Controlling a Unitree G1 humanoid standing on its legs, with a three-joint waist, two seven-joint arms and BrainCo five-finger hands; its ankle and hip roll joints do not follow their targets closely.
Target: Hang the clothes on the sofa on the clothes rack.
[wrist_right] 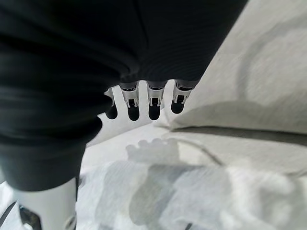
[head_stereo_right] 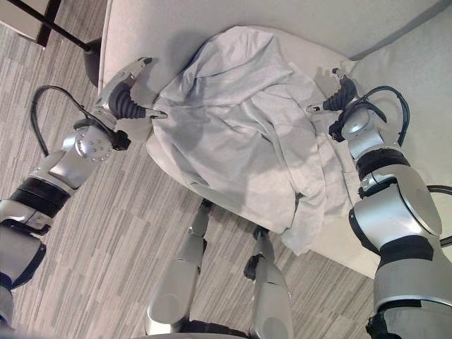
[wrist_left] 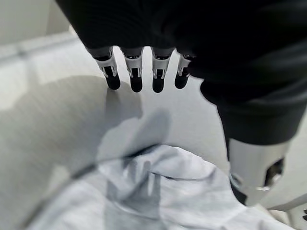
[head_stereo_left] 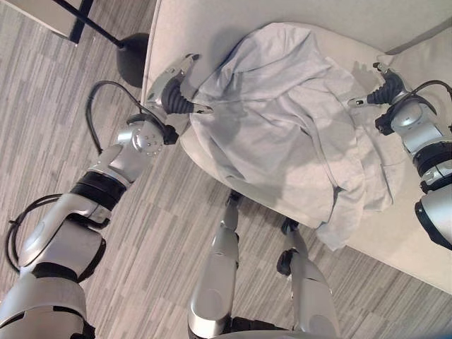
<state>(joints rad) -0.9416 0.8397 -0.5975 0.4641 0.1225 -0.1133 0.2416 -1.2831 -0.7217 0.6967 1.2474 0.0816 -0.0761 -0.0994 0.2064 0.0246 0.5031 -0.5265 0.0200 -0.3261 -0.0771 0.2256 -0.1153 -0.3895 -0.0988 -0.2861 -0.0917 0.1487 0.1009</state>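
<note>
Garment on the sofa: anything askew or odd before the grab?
The pale grey garment lies crumpled on the sofa, and one end spills over the seat's front edge toward the floor. No damage shows. The left hand and right hand hover open at its two sides, neither holding cloth.

One light grey garment is seen, spread between the two sets of fingers. One sofa and one dark round stand base are counted beyond the left fingers.

Cream sofa on striped grey floor; crumpled white garment on its seat, draped over the near edge.
</note>
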